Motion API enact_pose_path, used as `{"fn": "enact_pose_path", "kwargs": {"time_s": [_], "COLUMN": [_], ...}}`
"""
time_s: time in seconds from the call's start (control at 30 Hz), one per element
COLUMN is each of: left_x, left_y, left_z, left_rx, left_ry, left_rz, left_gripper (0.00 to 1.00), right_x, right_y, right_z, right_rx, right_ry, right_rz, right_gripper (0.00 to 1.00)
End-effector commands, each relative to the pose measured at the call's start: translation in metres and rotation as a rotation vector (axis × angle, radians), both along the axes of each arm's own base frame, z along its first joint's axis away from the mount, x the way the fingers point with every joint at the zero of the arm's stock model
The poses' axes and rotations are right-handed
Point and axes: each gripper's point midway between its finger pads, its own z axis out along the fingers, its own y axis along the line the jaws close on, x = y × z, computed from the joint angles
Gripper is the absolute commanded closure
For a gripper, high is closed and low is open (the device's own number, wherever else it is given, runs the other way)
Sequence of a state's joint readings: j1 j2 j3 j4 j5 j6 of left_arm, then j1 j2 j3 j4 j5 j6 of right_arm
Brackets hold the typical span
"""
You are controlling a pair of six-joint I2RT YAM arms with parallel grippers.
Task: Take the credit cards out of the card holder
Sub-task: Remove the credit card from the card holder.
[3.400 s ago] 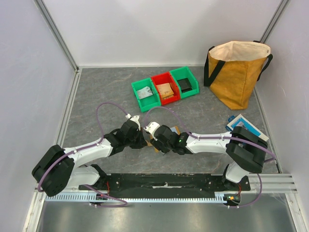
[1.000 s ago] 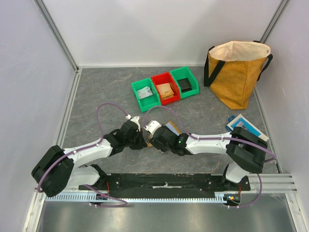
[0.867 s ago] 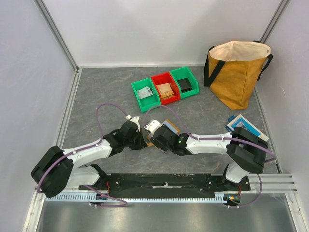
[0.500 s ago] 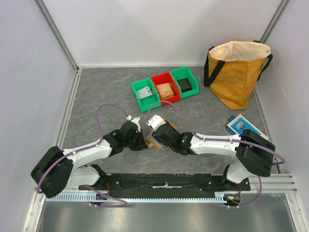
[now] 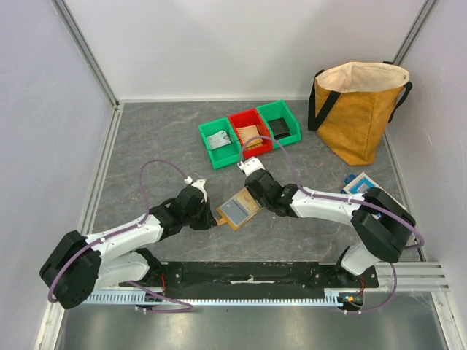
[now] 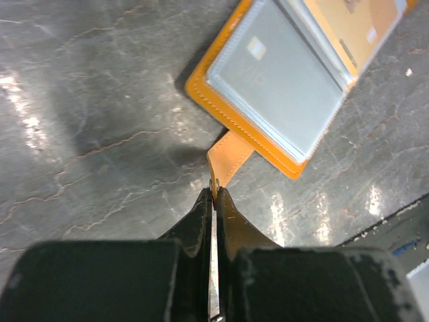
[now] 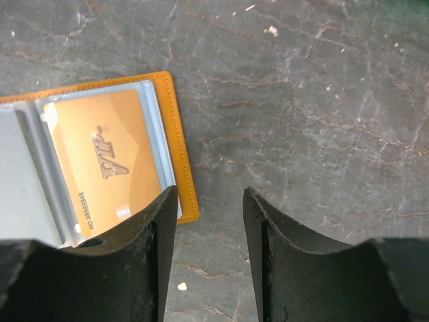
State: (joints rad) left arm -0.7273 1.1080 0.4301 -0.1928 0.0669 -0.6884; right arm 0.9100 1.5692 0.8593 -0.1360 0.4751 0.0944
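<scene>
The card holder [image 5: 238, 209] lies open on the table, tan-orange outside with clear sleeves inside. One sleeve holds a greyish card [image 6: 278, 77], the other a gold card [image 7: 104, 164] marked VIP. My left gripper [image 6: 214, 189] is shut on the card holder's tan strap [image 6: 229, 153] at its near edge; it also shows in the top view [image 5: 211, 220]. My right gripper [image 7: 209, 201] is open and empty, just off the holder's far edge, above bare table; it also shows in the top view [image 5: 257, 191].
Two green bins [image 5: 219, 146] [image 5: 280, 122] and a red bin [image 5: 249, 133] stand behind the holder with items in them. A mustard bag [image 5: 359, 109] stands at the back right. A blue-and-white box [image 5: 357, 184] lies by the right arm.
The card holder has been spread open flat. My right gripper has let go and drawn back toward the bins. My left gripper has shifted a little left, still holding the strap.
</scene>
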Motion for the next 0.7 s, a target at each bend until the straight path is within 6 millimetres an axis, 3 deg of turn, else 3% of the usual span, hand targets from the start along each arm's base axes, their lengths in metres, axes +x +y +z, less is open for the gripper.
{"fn": "enact_pose_path", "kwargs": {"time_s": [0.0, 0.2, 0.43, 0.67], "left_x": [0.013, 0.043, 0.063, 0.060], "left_y": [0.022, 0.037, 0.020, -0.019], "left_z": [-0.006, 0.009, 0.061, 0.114], "left_rx": [0.055, 0.076, -0.013, -0.236], "left_ry": [-0.026, -0.089, -0.177, -0.186], "left_rz": [0.119, 0.194, 0.171, 0.085], "left_gripper": [0.94, 0.76, 0.39, 0.37], "right_x": [-0.007, -0.021, -0.023, -0.020], "right_y": [0.015, 0.041, 0.058, 0.051], "right_z": [0.012, 0.022, 0.014, -0.008], "right_rx": [0.073, 0.208, 0.347, 0.419], "right_ry": [0.038, 0.098, 0.173, 0.226], "right_rz": [0.033, 0.132, 0.166, 0.125], "right_gripper": [0.49, 0.50, 0.59, 0.67]}}
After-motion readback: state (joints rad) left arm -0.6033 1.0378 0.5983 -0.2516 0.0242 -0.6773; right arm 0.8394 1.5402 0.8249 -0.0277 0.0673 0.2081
